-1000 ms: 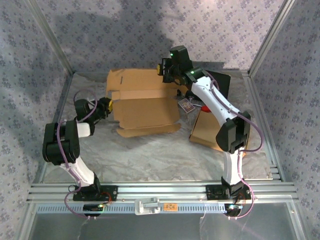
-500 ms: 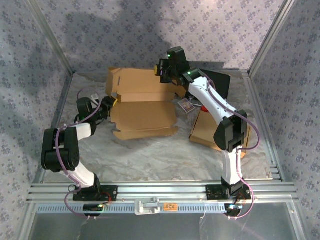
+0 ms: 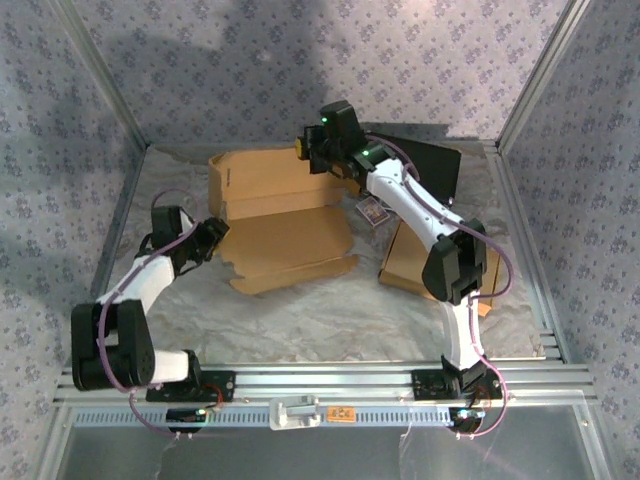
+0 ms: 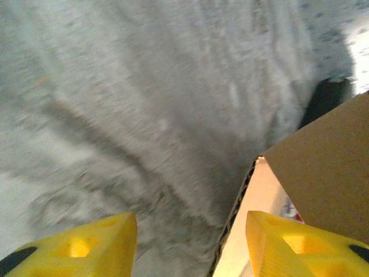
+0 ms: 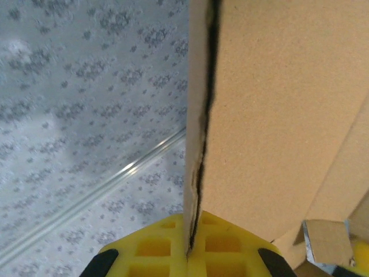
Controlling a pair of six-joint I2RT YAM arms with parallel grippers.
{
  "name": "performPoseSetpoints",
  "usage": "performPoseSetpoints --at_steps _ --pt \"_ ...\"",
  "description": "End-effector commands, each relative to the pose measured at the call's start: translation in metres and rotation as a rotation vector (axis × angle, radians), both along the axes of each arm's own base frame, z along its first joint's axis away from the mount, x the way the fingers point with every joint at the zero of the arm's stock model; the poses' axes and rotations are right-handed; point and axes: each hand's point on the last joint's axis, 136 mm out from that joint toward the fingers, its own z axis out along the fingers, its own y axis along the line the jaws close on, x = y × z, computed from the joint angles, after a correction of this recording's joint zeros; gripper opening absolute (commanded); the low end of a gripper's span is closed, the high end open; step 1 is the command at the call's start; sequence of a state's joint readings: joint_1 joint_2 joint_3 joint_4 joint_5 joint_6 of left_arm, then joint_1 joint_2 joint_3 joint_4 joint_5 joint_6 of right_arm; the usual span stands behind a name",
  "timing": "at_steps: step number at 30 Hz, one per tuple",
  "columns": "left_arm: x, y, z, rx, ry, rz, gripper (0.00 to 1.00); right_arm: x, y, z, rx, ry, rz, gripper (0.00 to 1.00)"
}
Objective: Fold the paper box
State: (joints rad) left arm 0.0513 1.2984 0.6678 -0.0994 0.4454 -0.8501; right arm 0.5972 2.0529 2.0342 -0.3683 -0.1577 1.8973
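The brown paper box (image 3: 285, 235) lies unfolded in the middle of the table, its back panel (image 3: 262, 178) raised upright. My right gripper (image 3: 312, 150) is shut on that panel's top right edge; in the right wrist view the cardboard edge (image 5: 199, 144) runs straight down into the closed yellow jaws of the right gripper (image 5: 193, 248). My left gripper (image 3: 216, 236) sits at the box's left edge, open. In the left wrist view the left gripper (image 4: 190, 248) has its yellow fingers (image 4: 86, 248) spread wide, with the box's corrugated edge (image 4: 236, 213) between them, nearer the right finger and untouched.
A crinkled silvery sheet (image 3: 300, 310) covers the table. A second flat cardboard piece (image 3: 408, 265) lies at the right under my right arm, a black slab (image 3: 442, 168) behind it, and a small printed card (image 3: 373, 212) beside the box. Patterned walls and metal rails enclose the space.
My left gripper has opened and drawn back from the box's left edge as the arm swung forward. My right gripper has moved left with the back panel, which now stands more upright.
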Motion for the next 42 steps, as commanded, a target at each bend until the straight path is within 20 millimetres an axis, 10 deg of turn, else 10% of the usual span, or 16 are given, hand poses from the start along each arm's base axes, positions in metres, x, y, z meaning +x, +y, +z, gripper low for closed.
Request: performPoseSetpoints --at_steps 1,8,28,42 --pt "-0.066 0.017 -0.047 0.137 0.251 0.006 0.53 0.001 0.031 -0.012 -0.027 -0.077 0.097 0.0" --pt "-0.09 0.021 -0.058 0.112 0.319 0.09 0.48 -0.001 0.054 -0.026 -0.133 -0.154 0.176 0.0" --pt "-0.093 0.024 0.007 0.239 0.175 0.046 0.32 0.005 0.073 -0.082 -0.125 -0.325 0.339 0.0" --pt "-0.025 0.072 0.03 0.436 -0.013 0.047 0.27 0.011 0.064 -0.12 -0.165 -0.3 0.421 0.0"
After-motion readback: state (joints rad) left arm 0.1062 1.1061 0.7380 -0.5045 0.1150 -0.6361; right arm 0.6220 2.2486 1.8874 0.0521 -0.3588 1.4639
